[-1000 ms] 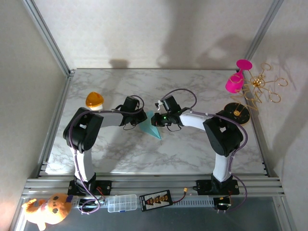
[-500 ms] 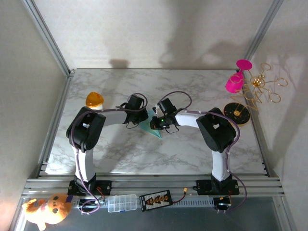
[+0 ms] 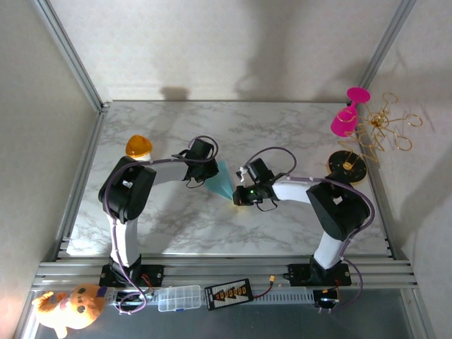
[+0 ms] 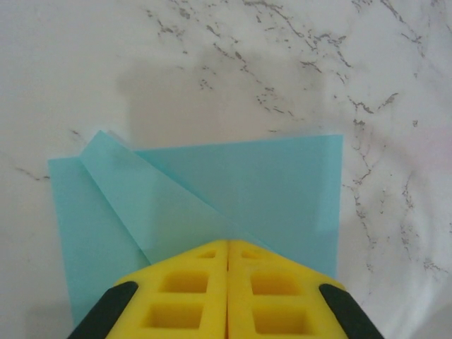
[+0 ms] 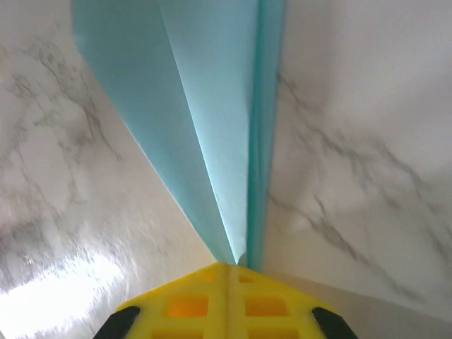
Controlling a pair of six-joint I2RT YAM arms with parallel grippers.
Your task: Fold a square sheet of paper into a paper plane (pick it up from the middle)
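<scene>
Paper plane point(image 3: 223, 181) on table point(image 3: 282, 127) between left arm point(image 3: 166, 171) and right arm point(image 3: 293, 188)

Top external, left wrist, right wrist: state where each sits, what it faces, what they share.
Top external: above and behind, looking down at the table; both arms, left gripper, right gripper.
Left wrist: on that arm, facing the folded teal paper; its shut fingers.
Right wrist: likewise, along the paper; shut fingers.
All share the paper.

The right end effector point(image 5: 227, 265), its yellow fingers point(image 5: 183, 304) pressed together, slides to the narrow tip of the folded teal paper point(image 5: 205, 106) on the marble surface point(image 5: 353, 176).
</scene>
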